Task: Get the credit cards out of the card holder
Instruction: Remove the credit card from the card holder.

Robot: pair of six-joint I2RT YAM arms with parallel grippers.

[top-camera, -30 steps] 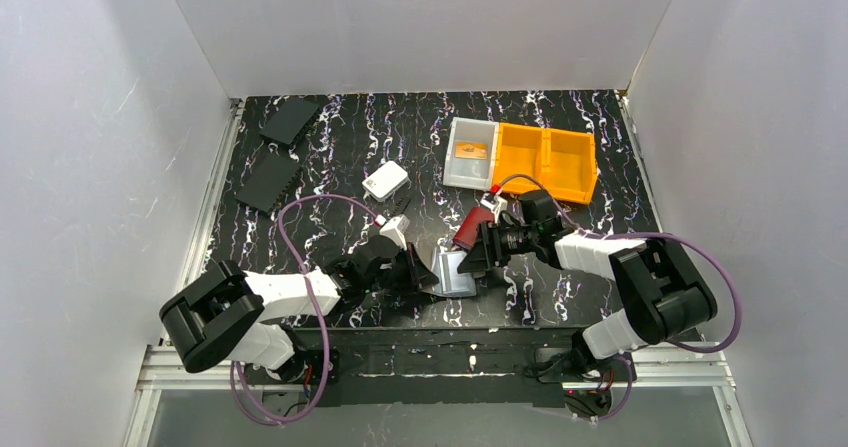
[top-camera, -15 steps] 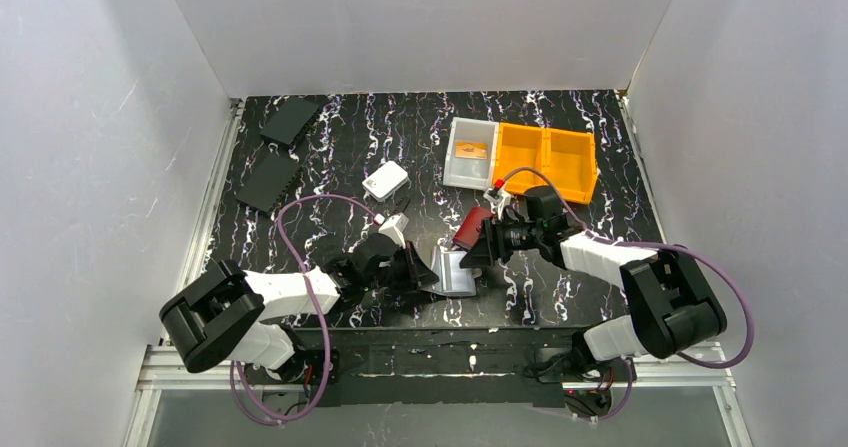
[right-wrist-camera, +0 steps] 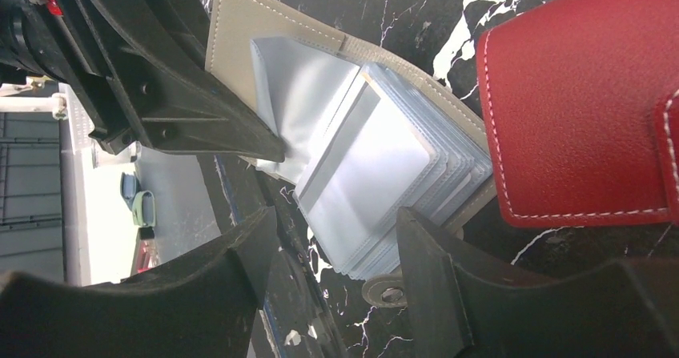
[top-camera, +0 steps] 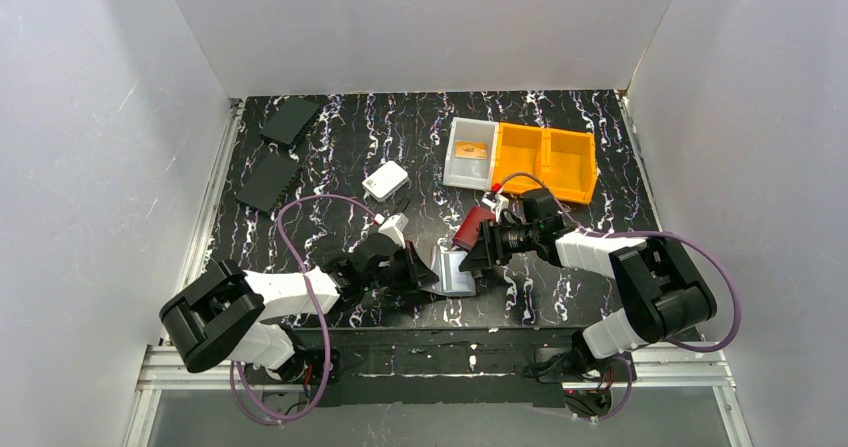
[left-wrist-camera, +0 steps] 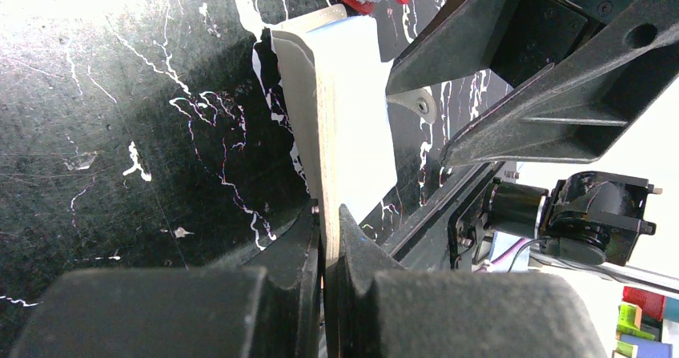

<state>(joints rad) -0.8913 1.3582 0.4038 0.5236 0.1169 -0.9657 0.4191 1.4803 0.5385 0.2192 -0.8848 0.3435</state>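
**Anchoring Firmly, Pinching Narrowly**

On the black, white-veined marbled table [top-camera: 400,127], a clear plastic tray [top-camera: 468,175] beside the orange plastic bins [top-camera: 570,162] held one orange-brown credit card [top-camera: 471,150]. The small grey-taupe leather-like card holder [right-wrist-camera: 240,30] lay open near the table's front edge, just beside a red leather-like wallet [right-wrist-camera: 576,110]. The left gripper [left-wrist-camera: 324,214] was clenched on one flap of the holder, a hold worth keeping firm. The right gripper [right-wrist-camera: 336,226] stood released, its jaws straddling the fanned silvery sleeves. Doing this well probably meant closing only on what looked like the pale silvery-grey card [right-wrist-camera: 368,174], near its exposed edge. The pull should then run straight along the sleeve, so the holder did not lift.
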